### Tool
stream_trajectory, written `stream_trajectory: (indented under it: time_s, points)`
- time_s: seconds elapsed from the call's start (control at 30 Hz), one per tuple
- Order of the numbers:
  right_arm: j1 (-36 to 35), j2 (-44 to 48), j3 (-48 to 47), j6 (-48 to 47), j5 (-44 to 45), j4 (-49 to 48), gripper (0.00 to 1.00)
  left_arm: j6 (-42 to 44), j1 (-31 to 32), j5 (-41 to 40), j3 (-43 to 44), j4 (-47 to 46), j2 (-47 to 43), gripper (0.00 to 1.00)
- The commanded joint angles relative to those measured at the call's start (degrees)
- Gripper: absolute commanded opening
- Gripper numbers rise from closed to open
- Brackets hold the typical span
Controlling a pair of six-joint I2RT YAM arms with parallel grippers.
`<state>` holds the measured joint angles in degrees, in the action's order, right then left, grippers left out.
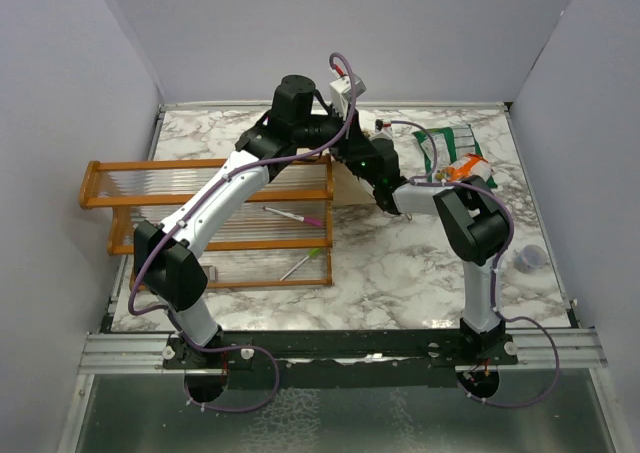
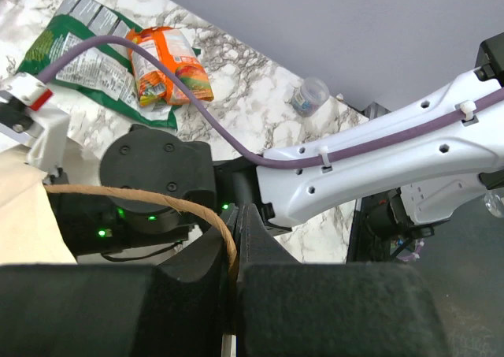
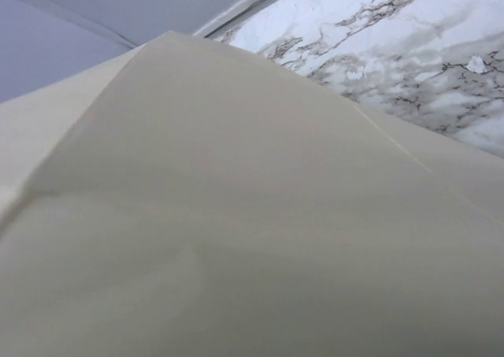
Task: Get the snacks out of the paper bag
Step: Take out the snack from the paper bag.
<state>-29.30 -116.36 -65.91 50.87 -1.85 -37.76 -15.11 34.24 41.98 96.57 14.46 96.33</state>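
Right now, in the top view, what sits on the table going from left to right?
In order: orange wooden rack → paper bag → green-white snack packet → small clear cup.

1. Top view: even, diffuse overhead light. The arms [image 1: 230,188] cast only soft, faint shadows on the marble tabletop [image 1: 400,273], and focus is sharp.
2. Left wrist view: the background is bright, while the near left tool [image 2: 238,231] is dark and blurred.
3. Right wrist view: the paper bag [image 3: 236,215] fills the frame, soft-focused and dimmer lower down.
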Motion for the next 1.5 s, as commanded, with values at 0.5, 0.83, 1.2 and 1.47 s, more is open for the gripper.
stream_trajectory:
  time_s: [0.5,0.83,1.2,1.47]
  points:
    - [2.7,-1.7,1.0,4.8,21.6,-5.2,0.05,-5.2,-4.3,-2.3,-1.7,-5.3,-2.2,0.0]
    - [10.4,7.4,12.8,2.0,14.1,-8.8,0.01,-9.2,-6.3,3.9,5.3,-4.3,5.1,0.0]
    - [9.9,17.5,15.0,-4.5,-10.1,-4.0,0.03,-7.3,-6.4,1.2,-3.6,-5.1,1.5,0.0]
    - [8.8,19.8,7.1,-7.2,-22.1,5.3,0.03,-5.6,-7.4,-9.1,-9.2,-5.5,-3.6,0.0]
